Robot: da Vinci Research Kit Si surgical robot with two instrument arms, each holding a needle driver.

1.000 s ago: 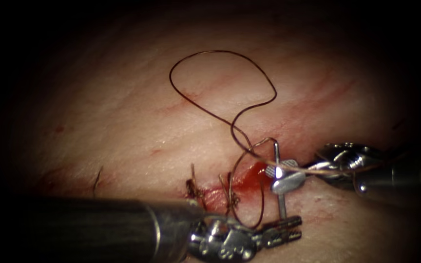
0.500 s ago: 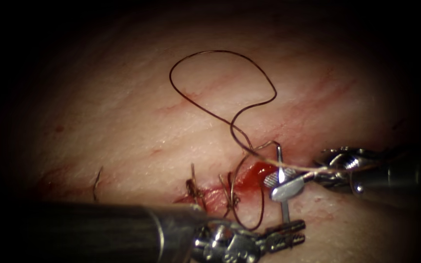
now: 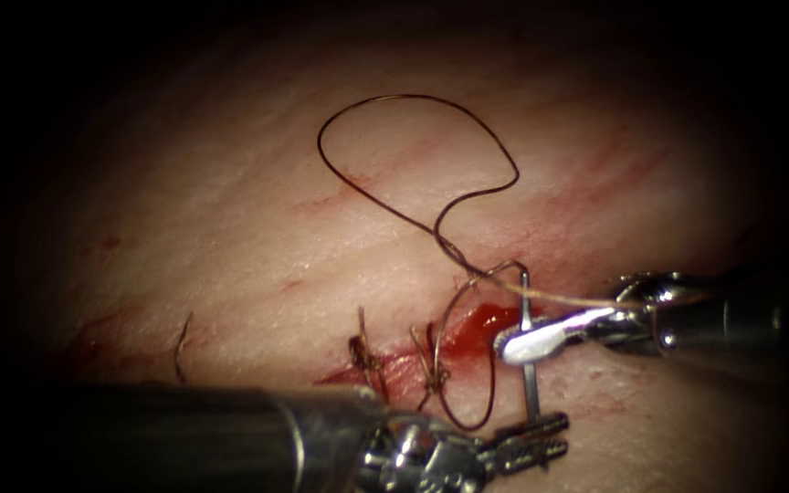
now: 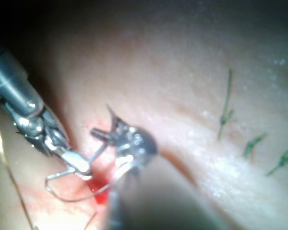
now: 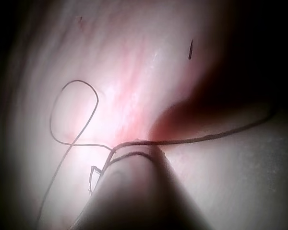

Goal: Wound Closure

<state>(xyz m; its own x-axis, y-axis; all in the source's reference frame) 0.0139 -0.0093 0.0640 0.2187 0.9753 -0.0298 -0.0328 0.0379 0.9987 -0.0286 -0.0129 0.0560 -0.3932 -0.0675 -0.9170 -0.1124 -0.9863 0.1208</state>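
The curved needle point(image 3: 529, 383) stands upright above the tissue point(image 3: 230, 228) at the right end of the cut, beside the red fluid point(image 3: 481, 324); I cannot see it entering the tissue. My right tool point(image 3: 515, 345) reaches in from the right and is shut on the needle near mid-curve. My left tool point(image 3: 541, 436) lies at the needle's lower end; the left wrist view shows its jaws point(image 4: 103, 123) parted. From the needle's upper end the thread point(image 3: 385, 97) runs in a wide loop over the far tissue. A paler strand runs along the right tool.
Two earlier stitches point(image 3: 358, 354) point(image 3: 431, 363) with short cut ends cross the cut left of the red fluid. A stray thread stub point(image 3: 182, 340) lies further left. The left tool's dark shaft point(image 3: 166, 438) covers the near tissue. Thread point(image 5: 206, 138) drapes over the right tool's shaft point(image 5: 129, 191).
The right tool's jaws, open around the needle a second ago, have closed on it and turned flatter. The left tool's jaws have parted at the needle's lower end.
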